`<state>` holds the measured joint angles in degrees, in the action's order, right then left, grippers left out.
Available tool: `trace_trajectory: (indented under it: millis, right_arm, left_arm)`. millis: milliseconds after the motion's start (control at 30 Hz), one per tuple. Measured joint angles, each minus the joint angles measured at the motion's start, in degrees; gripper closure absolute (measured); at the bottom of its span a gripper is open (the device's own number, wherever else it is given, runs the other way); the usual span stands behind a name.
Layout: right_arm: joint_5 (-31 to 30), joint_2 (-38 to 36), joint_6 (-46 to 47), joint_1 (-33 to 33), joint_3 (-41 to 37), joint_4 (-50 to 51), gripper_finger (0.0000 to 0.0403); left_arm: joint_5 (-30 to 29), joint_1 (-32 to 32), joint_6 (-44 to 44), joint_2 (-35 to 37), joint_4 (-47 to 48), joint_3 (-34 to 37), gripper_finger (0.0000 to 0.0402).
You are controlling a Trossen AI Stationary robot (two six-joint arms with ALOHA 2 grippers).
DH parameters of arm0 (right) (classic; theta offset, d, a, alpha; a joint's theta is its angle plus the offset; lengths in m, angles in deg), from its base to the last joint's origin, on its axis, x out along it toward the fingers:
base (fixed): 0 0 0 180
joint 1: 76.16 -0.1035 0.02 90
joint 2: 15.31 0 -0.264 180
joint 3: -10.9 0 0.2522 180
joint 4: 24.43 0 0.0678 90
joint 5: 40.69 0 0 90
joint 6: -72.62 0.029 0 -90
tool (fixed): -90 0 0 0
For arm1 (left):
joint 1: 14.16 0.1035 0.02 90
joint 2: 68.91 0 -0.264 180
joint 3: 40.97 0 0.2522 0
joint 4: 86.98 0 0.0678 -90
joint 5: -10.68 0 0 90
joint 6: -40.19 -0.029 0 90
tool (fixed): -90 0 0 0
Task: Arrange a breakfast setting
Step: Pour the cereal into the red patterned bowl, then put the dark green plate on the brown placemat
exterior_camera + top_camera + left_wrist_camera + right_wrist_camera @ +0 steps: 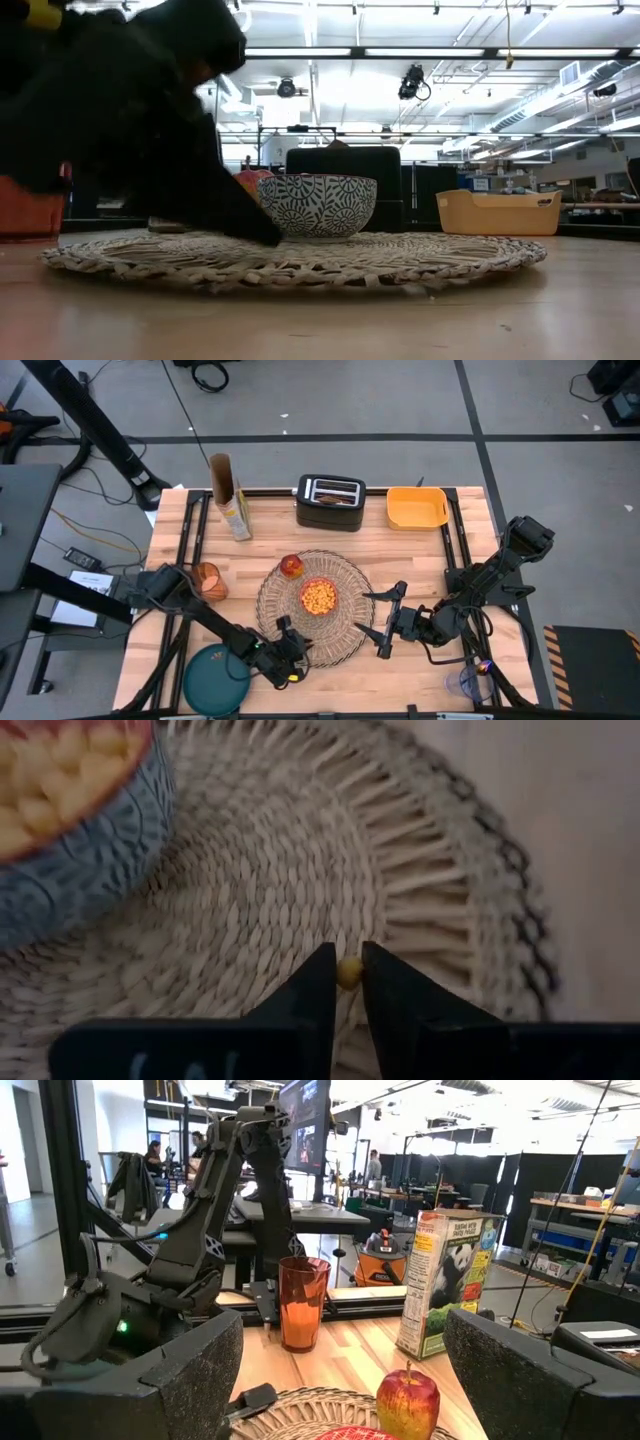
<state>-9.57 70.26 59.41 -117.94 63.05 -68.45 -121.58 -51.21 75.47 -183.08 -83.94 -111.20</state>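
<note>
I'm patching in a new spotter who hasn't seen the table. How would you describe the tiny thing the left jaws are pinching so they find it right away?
Start at the big round woven placemat in the middle of the table, with the patterned bowl of yellow cereal on it. At the mat's near edge, the left gripper is shut on a single cereal piece. It is the only yellow piece outside the bowl, a small round bit against pale straw.

The cereal box (440,1285) has a panda picture and some words on its front. The words are too small to read. The box stands well behind and to the left of the red apple (407,1400). No other words or numbers can be read.
</note>
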Motion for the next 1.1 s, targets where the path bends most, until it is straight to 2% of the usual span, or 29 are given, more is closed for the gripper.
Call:
trace_trajectory:
  millis: [233, 400, 600, 733, 867, 1100]
  right_arm:
    - [0.0, 0.0, 0.0, 0.0, 0.0, -0.4, 0.0055]
    - [0.3, 0.0, 0.1, 0.0, 0.0, -0.4, 0.0055]
    - [0.3, 0.0, 0.0, 0.0, 0.0, -0.4, 0.0055]
    - [0.0, 0.0, -0.4, -0.6, 0.0, -0.3, 0.0055]
    - [-0.1, 0.0, -0.4, -1.0, 0.0, 0.0, 0.0055]
    - [-0.1, 0.0, -0.7, -1.6, 0.0, 2.3, 0.0055]
  left_arm:
    - [-0.9, 0.9, -4.3, 6.7, 0.0, 0.0, 0.0347]
    - [-4.7, 5.7, -8.9, 11.8, -1.2, 0.0, 0.0347]
    - [-1.7, 13.4, -10.0, 10.6, -1.3, -0.1, 0.0347]
    - [-1.4, 16.3, -8.6, 9.5, 0.1, 0.1, 0.0345]
    - [-1.4, 17.5, -8.9, 9.5, 0.3, 0.0, 0.0327]
    - [2.3, 18.3, -6.7, 9.6, 0.2, 0.0, 0.0258]
